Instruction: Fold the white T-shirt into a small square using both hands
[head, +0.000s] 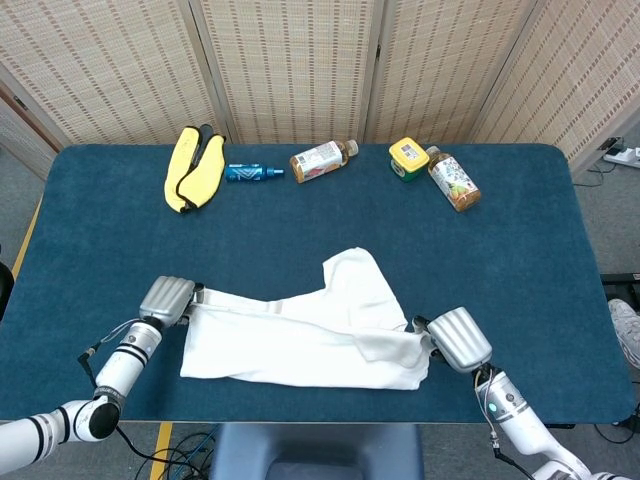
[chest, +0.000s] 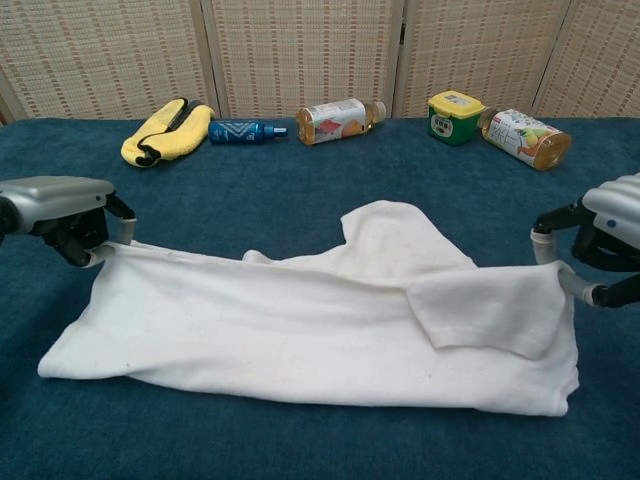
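The white T-shirt (head: 300, 335) (chest: 300, 325) lies across the near middle of the blue table, doubled over lengthwise, with one sleeve sticking out toward the far side. My left hand (head: 167, 300) (chest: 60, 215) pinches the shirt's upper layer at its left end. At the right end my right hand (head: 458, 340) (chest: 600, 250) holds the other corner of that layer. Both hands are low, close to the table, and the held edge sags between them.
Along the far edge lie a yellow cloth (head: 193, 167), a small blue bottle (head: 252, 173), a labelled bottle (head: 322, 160), a green-and-yellow jar (head: 408, 159) and another bottle (head: 453, 181). Woven screens stand behind the table (head: 560, 260).
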